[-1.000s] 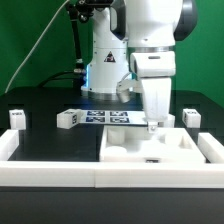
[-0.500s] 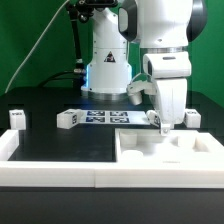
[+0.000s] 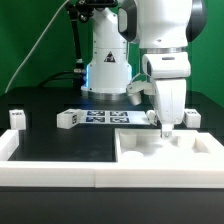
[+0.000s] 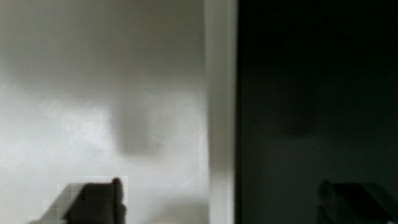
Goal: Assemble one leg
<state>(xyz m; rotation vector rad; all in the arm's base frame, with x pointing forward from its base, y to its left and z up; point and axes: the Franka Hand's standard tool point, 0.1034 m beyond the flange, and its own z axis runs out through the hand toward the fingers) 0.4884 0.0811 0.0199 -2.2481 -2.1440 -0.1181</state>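
Observation:
The wide white slab [image 3: 185,152] with round sockets lies flat at the exterior view's right. My gripper [image 3: 166,128] points straight down at its far edge. In the wrist view my gripper [image 4: 222,186] is open: one dark finger [image 4: 93,202] is over the slab [image 4: 107,90], the other over the black table [image 4: 311,100], with the slab's edge between them. Four legs, small white posts, stand apart on the table: one at the far left [image 3: 17,118], one at each end of the marker board [image 3: 66,119], one right of my gripper [image 3: 190,117].
The marker board [image 3: 105,117] lies in front of the robot base. A low white wall [image 3: 50,172] runs along the table's front edge and turns up the left side [image 3: 8,145].
Since one second ago my gripper and the slab have both shifted toward the exterior view's right. Over the last half second my gripper has opened.

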